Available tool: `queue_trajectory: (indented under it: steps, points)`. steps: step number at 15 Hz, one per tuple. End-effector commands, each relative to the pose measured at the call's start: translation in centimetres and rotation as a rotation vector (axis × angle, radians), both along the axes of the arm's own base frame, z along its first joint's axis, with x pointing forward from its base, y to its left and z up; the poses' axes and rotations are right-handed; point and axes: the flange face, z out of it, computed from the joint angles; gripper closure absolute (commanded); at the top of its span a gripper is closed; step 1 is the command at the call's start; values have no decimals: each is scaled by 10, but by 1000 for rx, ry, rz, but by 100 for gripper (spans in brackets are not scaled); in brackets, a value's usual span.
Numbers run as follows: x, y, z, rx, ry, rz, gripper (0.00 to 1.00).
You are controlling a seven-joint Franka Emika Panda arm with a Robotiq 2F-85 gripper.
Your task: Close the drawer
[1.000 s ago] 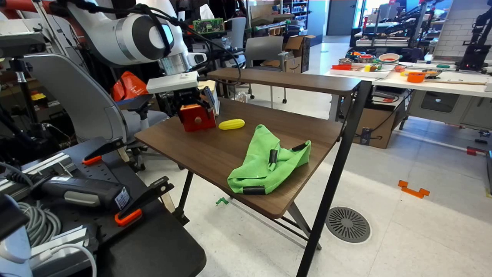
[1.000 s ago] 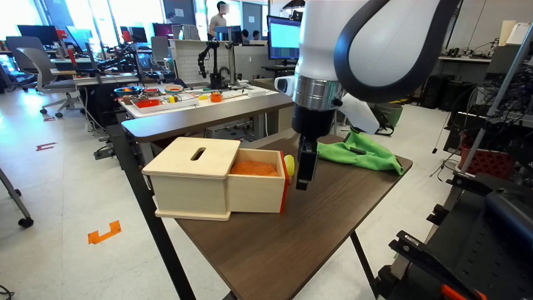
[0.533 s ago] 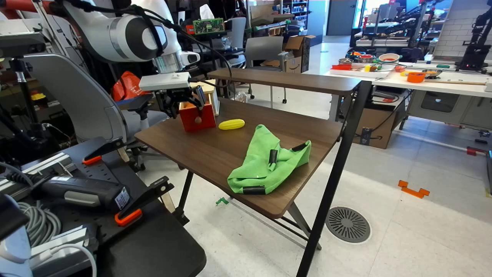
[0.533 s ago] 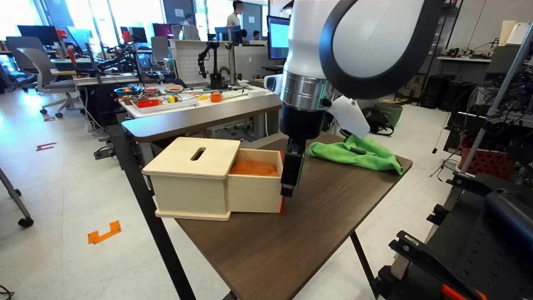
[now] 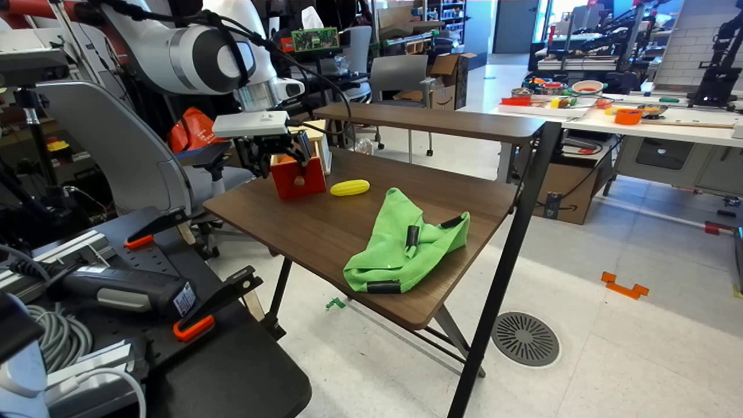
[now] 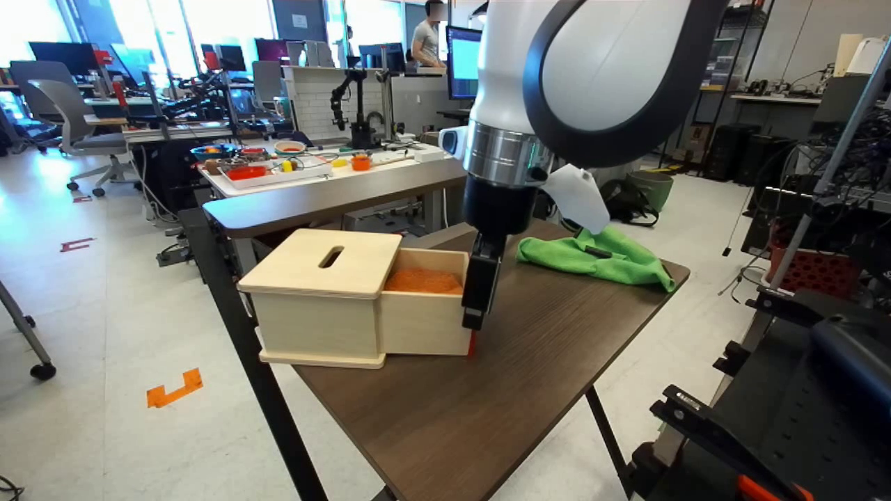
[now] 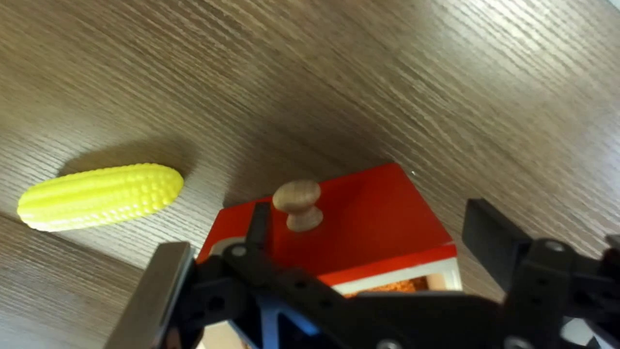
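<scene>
The drawer (image 6: 426,323) is pulled out of its light wooden box (image 6: 317,327) and holds something orange. Its red front (image 5: 290,183) has a round wooden knob (image 7: 298,198); the red front (image 7: 363,223) fills the middle of the wrist view. My gripper (image 7: 368,215) is open and empty, pointing down at the red front. One finger is beside the knob; the other is past the drawer's far side edge. In an exterior view the gripper (image 6: 473,320) overlaps the drawer's front end. I cannot tell whether it touches.
A yellow toy corn (image 7: 101,196) lies on the brown table (image 6: 445,424) near the drawer front. A green cloth (image 5: 406,244) lies farther along the table. A raised shelf (image 5: 429,121) runs along one side behind the box.
The gripper has moved toward the drawer's red front, mostly in the first half second, then only slightly. The drawer and box have not visibly moved.
</scene>
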Motion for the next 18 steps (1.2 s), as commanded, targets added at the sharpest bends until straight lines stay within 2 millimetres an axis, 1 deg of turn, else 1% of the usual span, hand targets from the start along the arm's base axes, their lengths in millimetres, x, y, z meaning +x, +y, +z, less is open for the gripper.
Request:
queue_trajectory:
  steps: [1,4,7,10,14,18]
  points:
    - [4,11,-6,35,-3,31,0]
    - [3,24,-6,46,-1,61,0]
    - [4,28,-5,46,-3,74,0]
    - [11,32,0,48,-24,81,0]
    - [23,42,13,65,-62,90,0]
    - [32,48,14,88,-84,90,0]
